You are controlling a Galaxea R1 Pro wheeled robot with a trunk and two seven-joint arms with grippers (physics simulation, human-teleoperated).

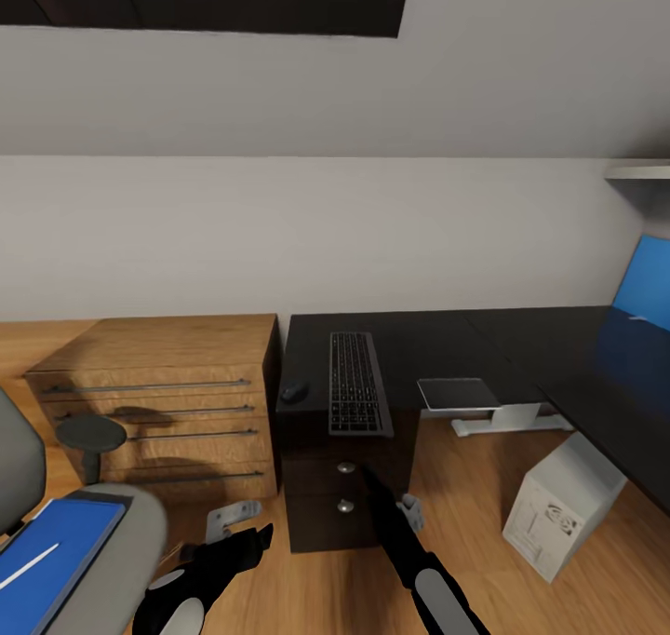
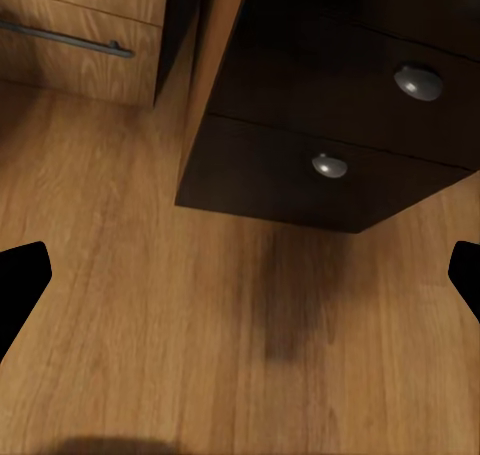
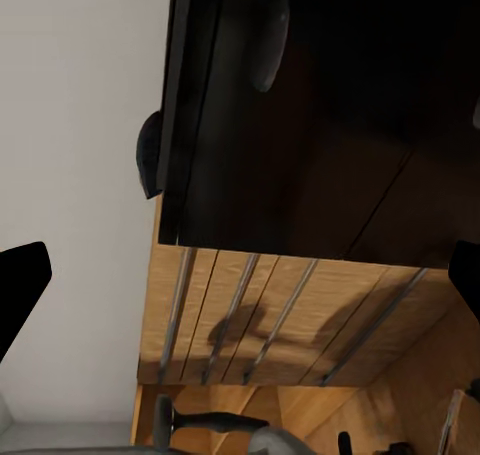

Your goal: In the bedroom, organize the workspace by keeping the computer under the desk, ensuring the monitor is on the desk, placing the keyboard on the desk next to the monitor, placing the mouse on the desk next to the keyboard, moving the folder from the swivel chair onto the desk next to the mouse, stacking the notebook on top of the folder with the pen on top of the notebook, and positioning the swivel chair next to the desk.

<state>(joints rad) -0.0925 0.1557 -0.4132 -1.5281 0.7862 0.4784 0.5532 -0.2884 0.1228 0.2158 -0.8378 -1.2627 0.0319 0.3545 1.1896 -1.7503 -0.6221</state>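
Note:
The black desk (image 1: 437, 342) carries the keyboard (image 1: 355, 395), with the small dark mouse (image 1: 295, 392) to its left and a flat grey notebook (image 1: 458, 393) to its right at the inner edge. The grey computer (image 1: 561, 505) stands on the floor under the desk's right wing. At lower left, the swivel chair (image 1: 121, 533) holds the blue folder (image 1: 56, 551) with a thin white pen (image 1: 28, 566) on it. My left gripper (image 1: 234, 514) (image 2: 240, 275) hangs open over the floor before the drawers. My right gripper (image 1: 408, 509) (image 3: 240, 275) is open near the drawer fronts, and the mouse (image 3: 150, 155) pokes over the desk edge. The monitor is partly in view.
A wooden dresser (image 1: 158, 402) with bar handles stands against the desk's left side, and the chair's armrest (image 1: 90, 433) is in front of it. Two round knobs (image 2: 418, 80) mark the desk drawers. A blue panel (image 1: 647, 281) is at far right. Wooden floor (image 1: 465, 542) lies between drawers and computer.

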